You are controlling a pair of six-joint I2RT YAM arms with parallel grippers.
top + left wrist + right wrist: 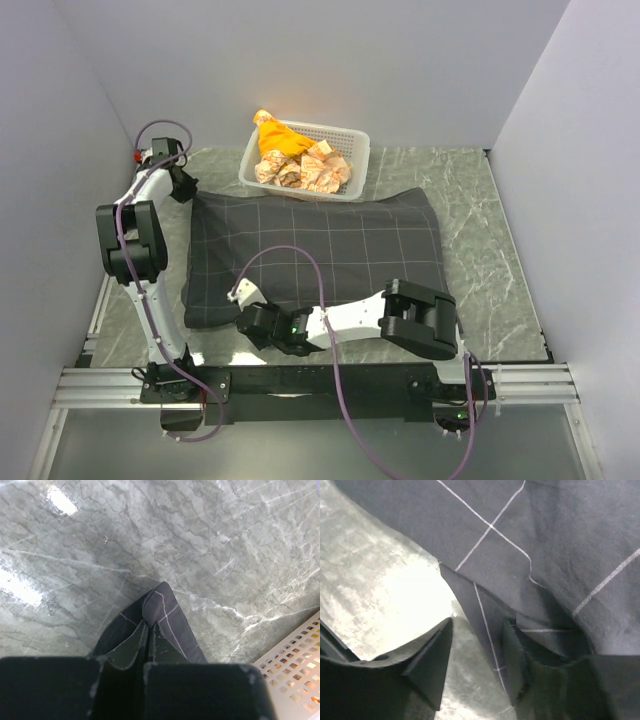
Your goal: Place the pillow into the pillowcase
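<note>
Right wrist view, closest to my bases: my right jaws stand wide apart, holding nothing. Between the two fingers [427, 655] I see bare marbled surface [380, 590]. A folded flap at the near-left edge of the pillowcase [545, 540] hangs down against the inner face of one finger and passes behind it. The other finger is clear of the cloth.

From the top external view, those jaws sit low at the case's near-left corner, with my right arm [400, 320] stretched along its near edge. The dark, grid-checked case lies spread across the middle of the surface and looks plump. Whether the pillow is inside I cannot tell, since only dark cloth shows.

Farther off, at the far-left corner of the case, my left jaws are pressed together on a pinch of the fabric. In the left wrist view the pointed corner sticks out beyond them, resting on the marble.

Farthest back, just beyond the case's far edge, stands a white mesh basket [358, 152] holding crumpled orange and cream scraps [298, 165].
</note>
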